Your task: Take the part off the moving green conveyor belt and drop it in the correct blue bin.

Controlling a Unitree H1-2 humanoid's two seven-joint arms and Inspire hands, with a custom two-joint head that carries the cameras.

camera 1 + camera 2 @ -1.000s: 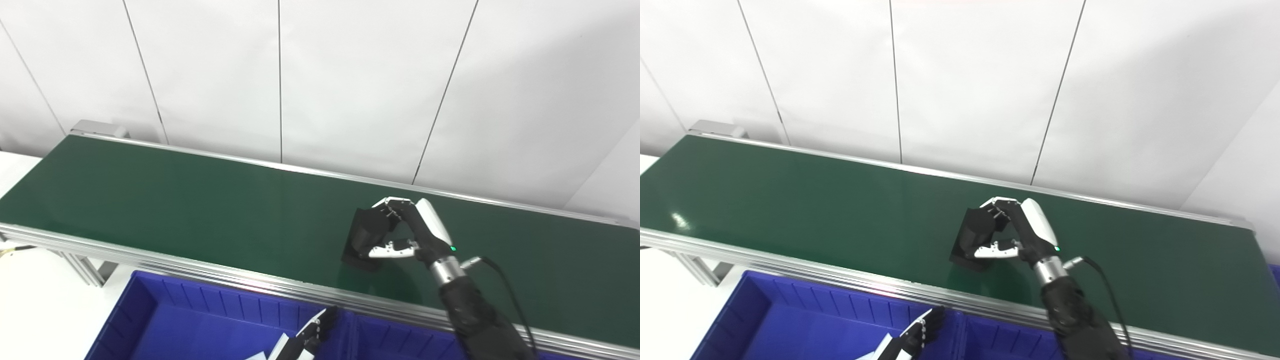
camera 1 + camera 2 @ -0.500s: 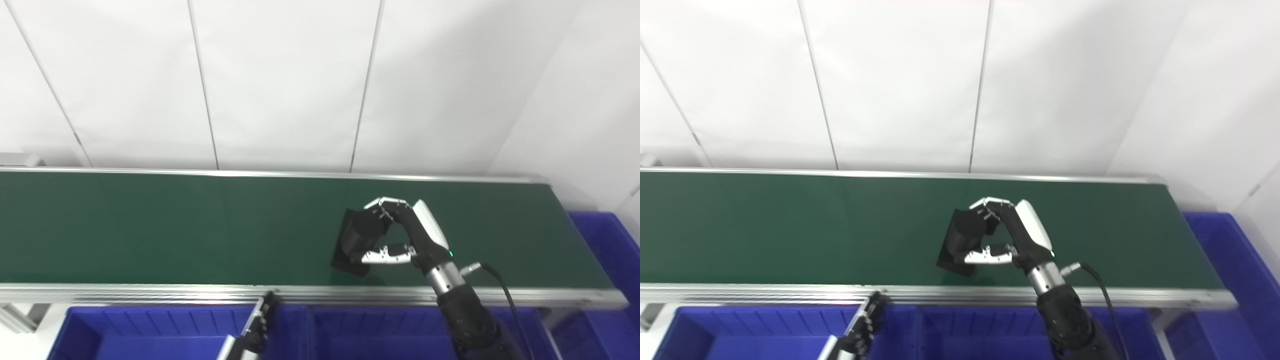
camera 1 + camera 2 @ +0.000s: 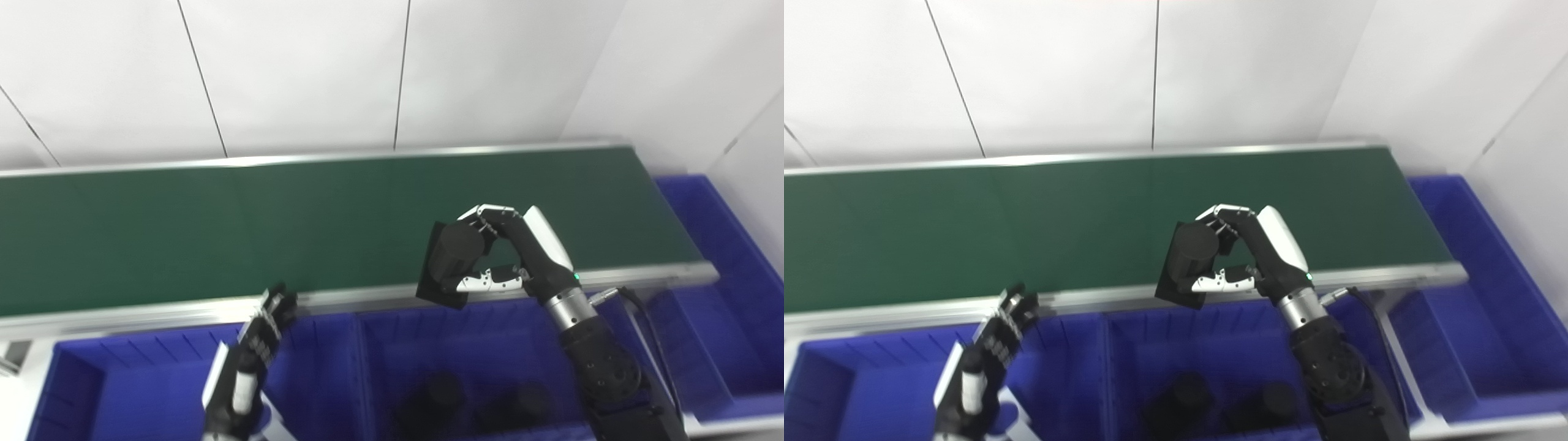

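Fingers (image 3: 490,214) of your right hand (image 3: 520,257) are curling over the top of the black part (image 3: 450,257) while the thumb is pressing from below, so this hand is grasping the part firmly. Starting from the near side, your left hand (image 3: 254,349) is waiting low over the left blue bin (image 3: 79,392), with its fingers stretched out and a little apart and holding nothing. Beside it, the middle blue bin (image 3: 380,361) is already containing some dark round pieces (image 3: 1176,395), blurred, which look similar to the part, so I am judging that this is probably the correct bin, but you cannot be sure from these views. A little farther, the part is hanging in the air over the near metal rail (image 3: 343,297) of the conveyor belt (image 3: 184,233), just at the border between the belt and the middle bin, and it is not touching either of them. So the picking is done, the carrying is about in the middle, and the moving over the bin and the opening of the fingers are still left. The part seems to be a short cylinder fixed on a flat square plate. Its plate is tilting, with the lower corner pointing down toward the bin, and the axis of the cylinder is pointing up and toward you, not upright. Farthest, the belt is showing no other part, and one more blue bin (image 3: 723,245) is standing at its right end.
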